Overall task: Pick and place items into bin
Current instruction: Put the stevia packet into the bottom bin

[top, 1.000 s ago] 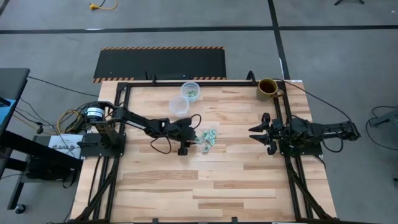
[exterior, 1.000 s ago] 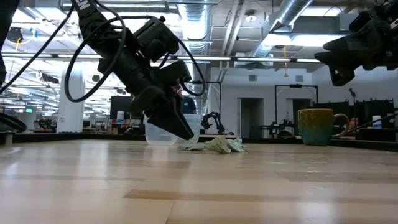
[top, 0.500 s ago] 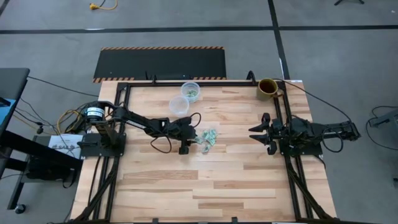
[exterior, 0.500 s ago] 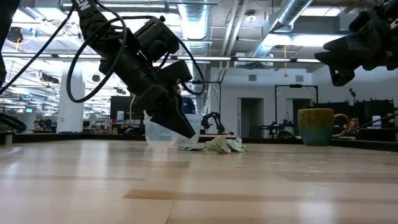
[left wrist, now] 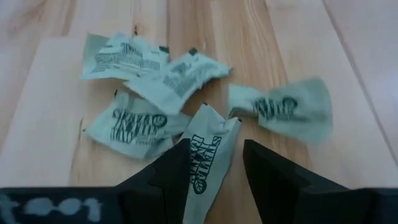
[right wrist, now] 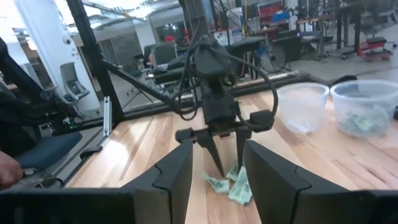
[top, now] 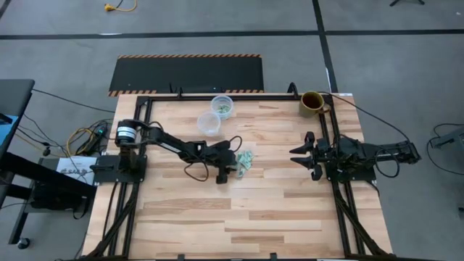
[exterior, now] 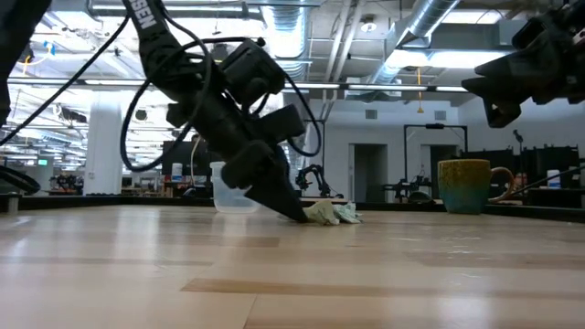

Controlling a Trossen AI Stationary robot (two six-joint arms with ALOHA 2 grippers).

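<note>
Moved: my left end effector (top: 233,172) has reached the items (top: 245,161).
Left fingers: spread, one wrapped piece (left wrist: 204,158) between them.
Items: tabletop (top: 239,217) centre, five o'clock of clear cup (top: 209,123).
Right end effector (top: 296,154): spread, three o'clock edge.

You're looking at a light wooden table (top: 246,210) of butcher-block planks, standing on a grey concrete floor (top: 58,43) crossed by dark lines. Behind the table lies a black mat (top: 187,72) with an orange-and-black hazard-striped edge. A yellow cable (top: 119,6) curls on the floor far back. From table height, you see an open workshop hall: exposed silver ducts (exterior: 430,23) and pipes overhead, bright ceiling lights, a white column (exterior: 105,151) on the left, and a white back wall with dark doorways (exterior: 364,172).
</note>
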